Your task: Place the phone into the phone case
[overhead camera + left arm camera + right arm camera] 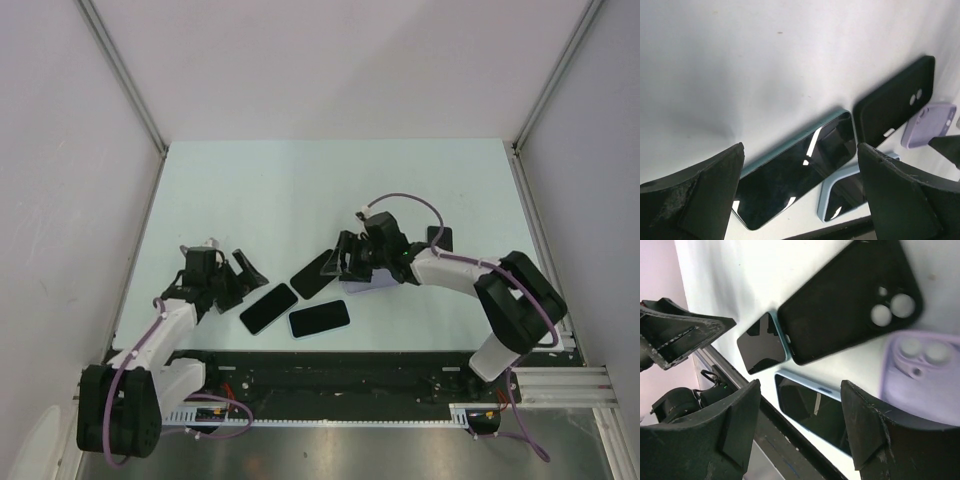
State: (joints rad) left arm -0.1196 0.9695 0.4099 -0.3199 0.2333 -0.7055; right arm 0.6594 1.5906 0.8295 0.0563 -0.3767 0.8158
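Near the front middle of the table (250, 190), the bare teal-edged phone (795, 175) lies flat, screen up, one end just beside the black case (895, 102). Nothing is gripped. Your left gripper (237, 275) hangs just left of the phone, jaws wide apart. Your right gripper (342, 262) hovers over the lilac case (925, 375), jaws apart too.

You look to be at the approach, before any pick. Next, take the phone by its long edges and line it up with a case; whether either case lies open side up, I cannot tell. The phone in the light-blue case (815, 412) lies close alongside and crowds your grasp.
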